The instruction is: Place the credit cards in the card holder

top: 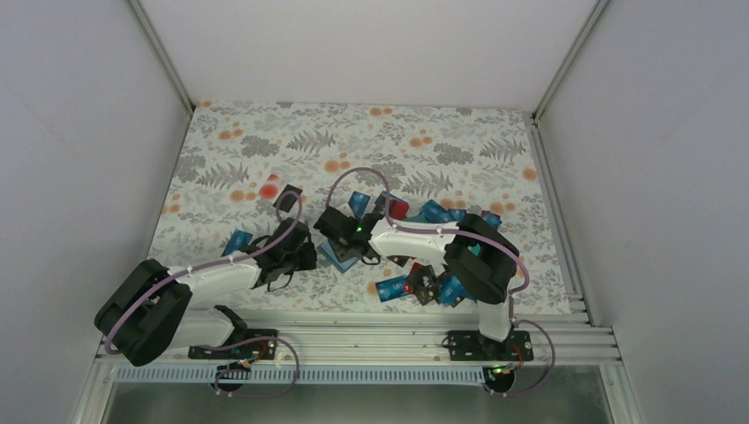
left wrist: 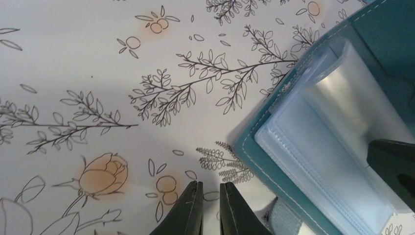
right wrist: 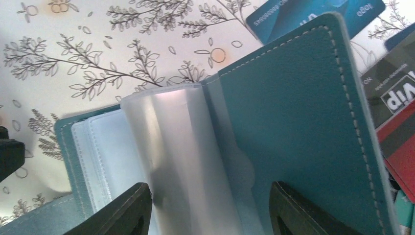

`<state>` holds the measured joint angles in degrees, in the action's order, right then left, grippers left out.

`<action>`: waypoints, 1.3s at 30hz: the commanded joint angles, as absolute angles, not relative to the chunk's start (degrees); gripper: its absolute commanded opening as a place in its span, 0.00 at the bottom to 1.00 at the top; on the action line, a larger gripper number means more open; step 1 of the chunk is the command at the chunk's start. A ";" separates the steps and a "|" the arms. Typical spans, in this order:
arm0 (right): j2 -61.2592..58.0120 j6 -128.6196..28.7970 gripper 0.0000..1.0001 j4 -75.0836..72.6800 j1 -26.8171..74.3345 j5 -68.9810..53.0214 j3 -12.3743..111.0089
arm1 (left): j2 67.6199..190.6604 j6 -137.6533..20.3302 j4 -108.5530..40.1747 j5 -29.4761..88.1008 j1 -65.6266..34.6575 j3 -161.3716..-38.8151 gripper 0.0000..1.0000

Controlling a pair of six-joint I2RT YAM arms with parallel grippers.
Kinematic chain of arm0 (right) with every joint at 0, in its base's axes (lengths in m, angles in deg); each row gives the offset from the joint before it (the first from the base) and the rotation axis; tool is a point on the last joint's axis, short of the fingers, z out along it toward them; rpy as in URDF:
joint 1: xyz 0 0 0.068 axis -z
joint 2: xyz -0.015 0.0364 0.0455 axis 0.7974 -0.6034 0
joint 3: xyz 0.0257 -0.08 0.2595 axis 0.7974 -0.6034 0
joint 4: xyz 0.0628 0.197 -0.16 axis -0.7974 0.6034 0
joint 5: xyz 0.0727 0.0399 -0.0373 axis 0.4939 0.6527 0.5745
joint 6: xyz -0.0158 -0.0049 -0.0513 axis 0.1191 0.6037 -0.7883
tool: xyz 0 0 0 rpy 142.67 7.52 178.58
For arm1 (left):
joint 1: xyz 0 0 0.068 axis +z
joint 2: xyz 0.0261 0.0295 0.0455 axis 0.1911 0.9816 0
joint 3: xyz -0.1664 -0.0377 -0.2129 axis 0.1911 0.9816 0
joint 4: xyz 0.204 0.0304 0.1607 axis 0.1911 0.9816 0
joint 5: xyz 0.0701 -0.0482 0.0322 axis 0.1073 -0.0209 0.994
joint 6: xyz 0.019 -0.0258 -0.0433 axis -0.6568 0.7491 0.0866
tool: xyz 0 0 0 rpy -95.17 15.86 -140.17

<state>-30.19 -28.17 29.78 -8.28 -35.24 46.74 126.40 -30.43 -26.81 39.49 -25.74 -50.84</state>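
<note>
The teal card holder [top: 339,256] lies open on the flowered cloth, its clear plastic sleeves [right wrist: 171,147] fanned up and its teal cover [right wrist: 293,107] flat to the right. My right gripper [right wrist: 209,188] hovers open over it, one finger on each side of the raised sleeve, with nothing gripped. My left gripper [left wrist: 211,188] rests shut and empty on the cloth just left of the holder's corner [left wrist: 254,152]. Credit cards lie scattered: a teal one [right wrist: 313,14], a black one [right wrist: 391,93] and a red one [right wrist: 403,166] beside the holder.
More cards are heaped behind and in front of the right arm [top: 433,212] [top: 393,287]. A blue one lies near the left arm [top: 237,241], and red and black ones farther back [top: 272,188]. White walls enclose the table; a metal rail [top: 353,331] runs along its near edge.
</note>
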 commanded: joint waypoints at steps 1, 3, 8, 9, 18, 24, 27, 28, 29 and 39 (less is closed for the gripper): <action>-29.50 -31.71 0.61 27.42 -8.38 -32.31 47.19 | 122.92 -29.45 -23.38 39.60 -25.53 -50.30 0.10; -28.89 -32.56 0.62 26.09 -8.40 -28.22 46.51 | 119.84 -28.48 -21.57 39.11 -25.57 -50.26 0.11; -30.99 -32.88 0.62 25.96 -8.37 -28.04 46.44 | 112.81 -27.08 -17.64 38.24 -25.72 -50.27 0.21; -31.49 -33.01 0.62 26.00 -8.37 -28.12 46.41 | 112.07 -27.13 -17.44 37.68 -25.73 -50.32 0.24; -31.46 -32.73 0.59 25.71 -7.18 -28.76 45.09 | 113.29 -28.47 -21.95 30.66 -26.23 -50.03 0.46; -31.14 -32.47 0.52 24.62 -5.79 -26.85 43.11 | 114.74 -29.23 -24.66 28.73 -26.82 -49.72 0.51; -31.19 -32.42 0.48 24.40 -5.49 -26.19 42.69 | 115.73 -29.85 -24.88 28.75 -27.13 -49.94 0.52; -31.13 -32.46 0.47 24.39 -5.45 -26.15 42.71 | 116.22 -30.08 -24.99 28.92 -27.15 -50.06 0.52; -31.07 -32.47 0.46 24.44 -5.39 -26.11 42.82 | 116.82 -30.19 -25.09 29.08 -27.25 -50.13 0.52; -29.51 -32.12 0.44 26.18 -4.06 -26.51 43.95 | 123.10 -29.51 -24.21 36.06 -29.39 -50.93 0.11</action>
<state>-30.84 -32.58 24.86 -5.24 -26.04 43.85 122.49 -29.58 -24.64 31.44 -28.60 -50.19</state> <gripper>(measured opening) 0.438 0.209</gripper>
